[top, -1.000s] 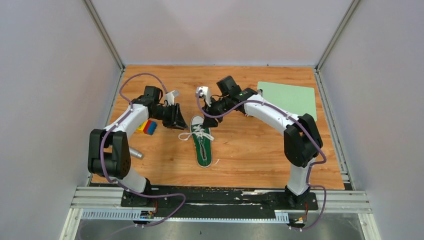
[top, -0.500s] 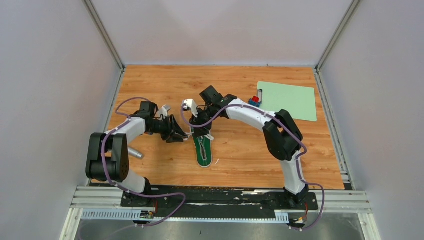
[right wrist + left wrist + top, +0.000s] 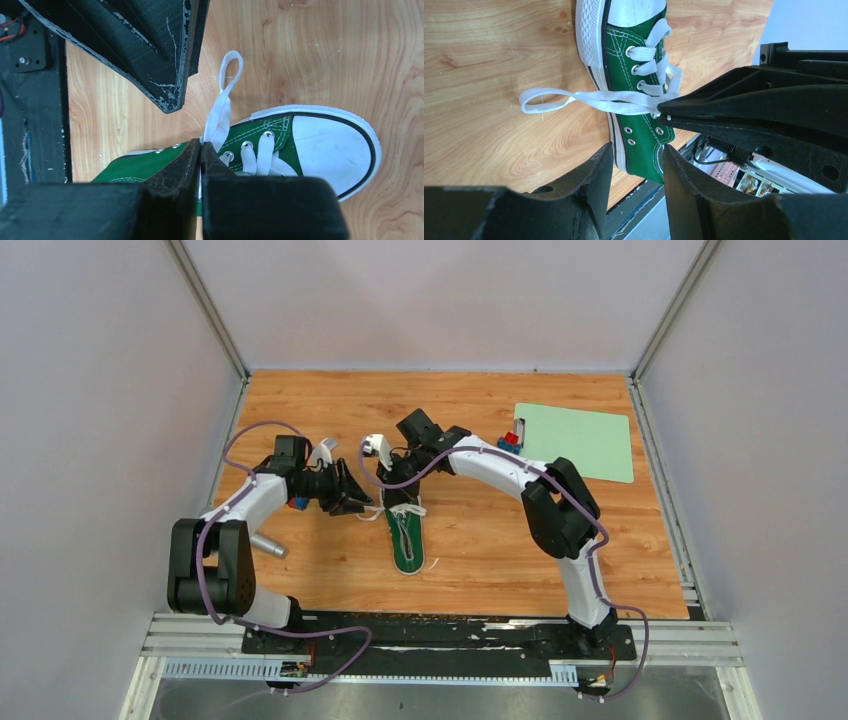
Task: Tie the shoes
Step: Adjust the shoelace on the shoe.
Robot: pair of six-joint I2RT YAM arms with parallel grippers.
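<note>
Green low-top sneaker (image 3: 406,545) sits sole-down on wood table (image 3: 480,410), approx centre, a bit left of mid. Toe points far, heel near, and the white toe cap (image 3: 325,145) is clear in R wrist view. The shoe lies between the two arms' ends. R gripper (image 3: 201,147) is down over the eyelet area at the far half of the shoe. Its fingers are pressed together, pinching the white lace (image 3: 218,117) right at the shoe's left edge. A flat loop of that lace runs out from the pinch and lies on the wood to the left of the shoe. L wrist view shows the same thing: R fingertip clamped on the lace, loop stretched out across the table. The rest of the lacing is threaded thru the eyelets and no knot is visible. L gripper (image 3: 636,150) is just left of the shoe and near the loop, pointing toward the shoe's side. Its jaws are spread w/ nothing between them, and no contact w/ lace or shoe can be seen. Other items: light green board (image 3: 580,440) at far right w/ a small red/blue block (image 3: 512,443) at its left edge. A coloured block (image 3: 295,504) is partly hidden under the L arm, and a metal cylinder (image 3: 268,546) lies near-left by the L arm.
</note>
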